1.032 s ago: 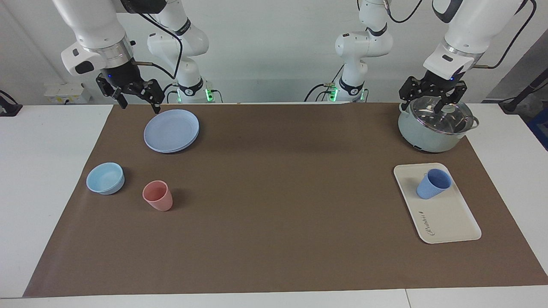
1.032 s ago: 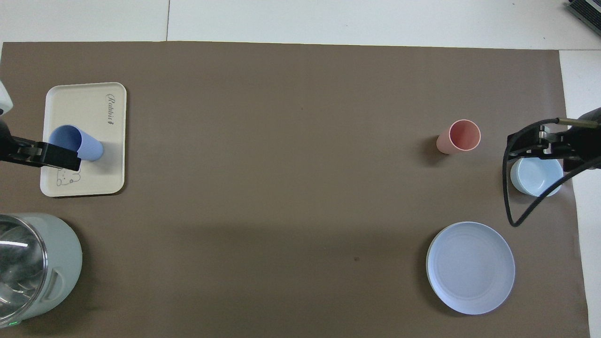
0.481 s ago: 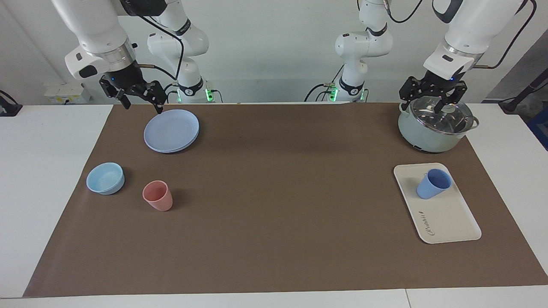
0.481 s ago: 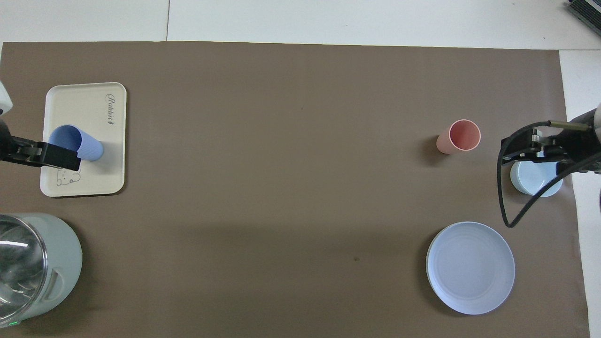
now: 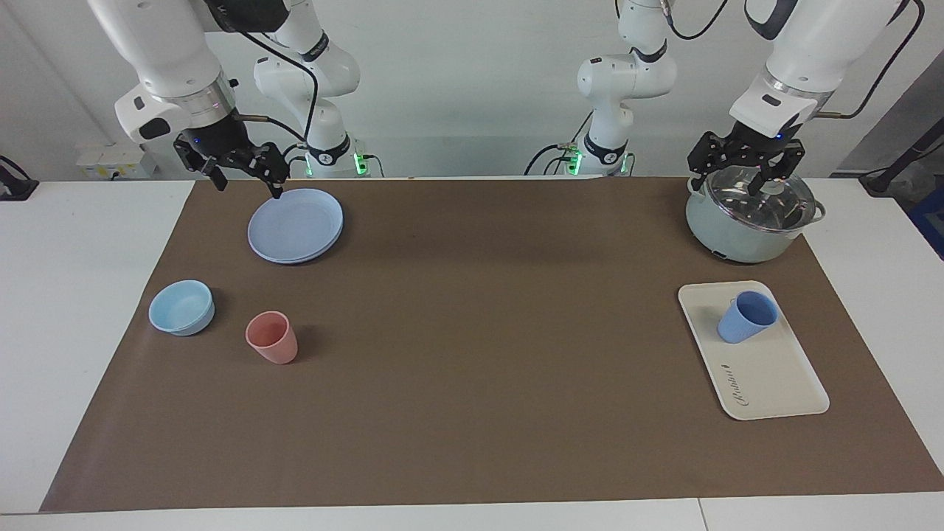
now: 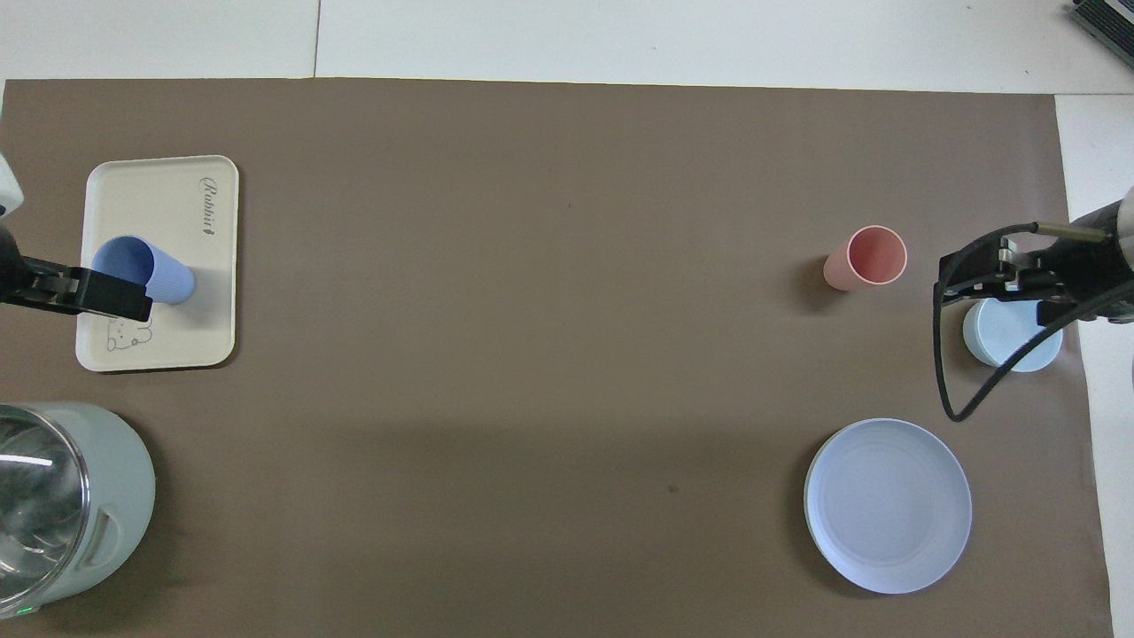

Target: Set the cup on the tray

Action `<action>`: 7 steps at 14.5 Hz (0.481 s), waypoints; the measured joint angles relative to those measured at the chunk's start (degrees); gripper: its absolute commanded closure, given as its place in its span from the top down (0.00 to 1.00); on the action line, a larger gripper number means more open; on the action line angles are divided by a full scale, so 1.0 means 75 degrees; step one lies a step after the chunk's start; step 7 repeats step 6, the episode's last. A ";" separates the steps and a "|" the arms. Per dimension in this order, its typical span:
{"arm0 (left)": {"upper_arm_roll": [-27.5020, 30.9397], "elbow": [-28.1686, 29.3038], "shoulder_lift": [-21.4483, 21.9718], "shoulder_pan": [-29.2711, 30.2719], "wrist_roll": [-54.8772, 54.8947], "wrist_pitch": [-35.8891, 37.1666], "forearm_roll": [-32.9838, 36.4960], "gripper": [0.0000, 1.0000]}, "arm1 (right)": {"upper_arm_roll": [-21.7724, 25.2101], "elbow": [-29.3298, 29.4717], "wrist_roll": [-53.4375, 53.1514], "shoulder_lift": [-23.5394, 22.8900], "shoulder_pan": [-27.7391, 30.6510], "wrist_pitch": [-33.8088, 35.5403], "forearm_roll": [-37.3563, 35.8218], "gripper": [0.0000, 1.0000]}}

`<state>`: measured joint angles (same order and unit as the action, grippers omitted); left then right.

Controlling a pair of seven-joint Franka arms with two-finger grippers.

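Cup [image 5: 746,317] stands upright on tray [image 5: 774,376], at the tray end nearer the robots, toward the left arm's end of the counter; task looks done. Plastic tumbler: light, stiff, prob. slippery and tippy when empty. Best hold is across the side wall, mid-height, w/ gentle squeeze.

Left end effector [image 5: 745,166] hangs high near the tray, wide open, empty. Right end effector [image 5: 247,173] is by the round plate [image 5: 295,225], also wide, empty.

Vs. a sec ago: right end effector has drifted slightly toward the plate; left one, cup & tray unchanged.
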<state>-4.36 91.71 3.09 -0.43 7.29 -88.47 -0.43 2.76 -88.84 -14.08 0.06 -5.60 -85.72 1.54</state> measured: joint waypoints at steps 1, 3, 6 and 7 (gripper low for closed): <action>0.0000 0.0004 0.0000 0.0000 0.0063 -0.0004 0.0000 1.00 | 0.0000 -0.0006 0.0066 0.0000 -0.0001 -0.0001 0.0000 1.00; 0.0000 0.0021 0.0000 0.0000 0.0182 -0.0038 0.0000 1.00 | -0.0001 -0.0013 0.0662 0.0000 -0.0002 -0.0001 -0.0065 1.00; -0.0002 0.0025 0.0000 0.0000 0.0226 -0.0085 0.0000 1.00 | -0.0003 -0.0014 0.1319 0.0000 -0.0002 -0.0001 -0.0207 1.00; -0.0002 0.0025 0.0000 0.0000 0.0226 -0.0085 0.0000 1.00 | -0.0003 -0.0014 0.1319 0.0000 -0.0002 -0.0001 -0.0207 1.00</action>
